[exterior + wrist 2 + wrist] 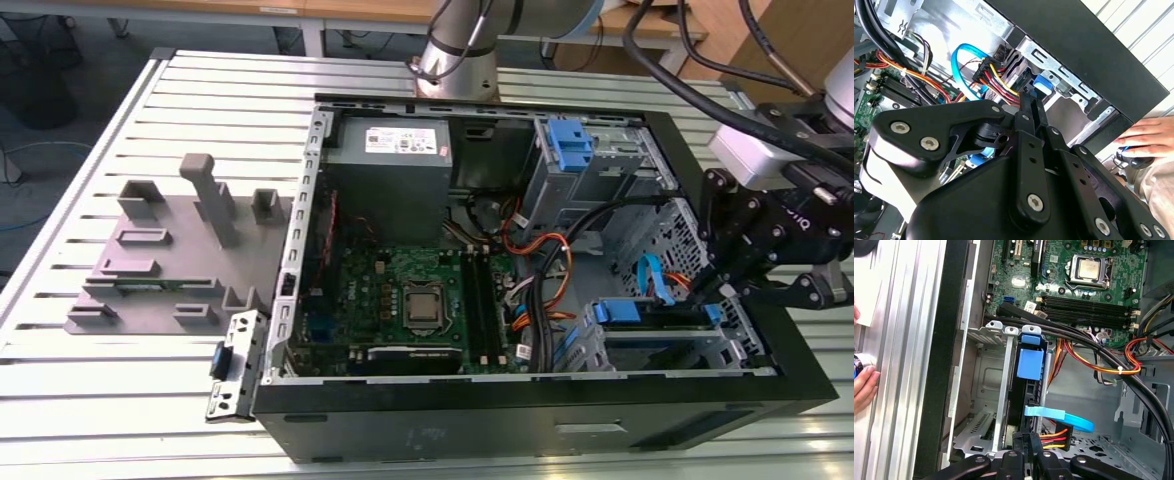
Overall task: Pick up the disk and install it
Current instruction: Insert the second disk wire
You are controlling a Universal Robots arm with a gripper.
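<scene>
The disk stands on edge inside the metal drive cage of the open computer case; its blue side rail faces up and its dark body runs down into the bay. In the exterior view the disk sits in the cage at the case's front corner, on the exterior view's right. My black gripper reaches into that corner from above. Its two fingertips lie side by side, shut, right at the disk's near end. In the second wrist view the gripper points at the blue rail.
A blue data cable and a red-yellow-black power plug hang beside the gripper. Black cables cross above the motherboard. A person's hand rests outside the case wall. A grey fixture lies on the slatted table.
</scene>
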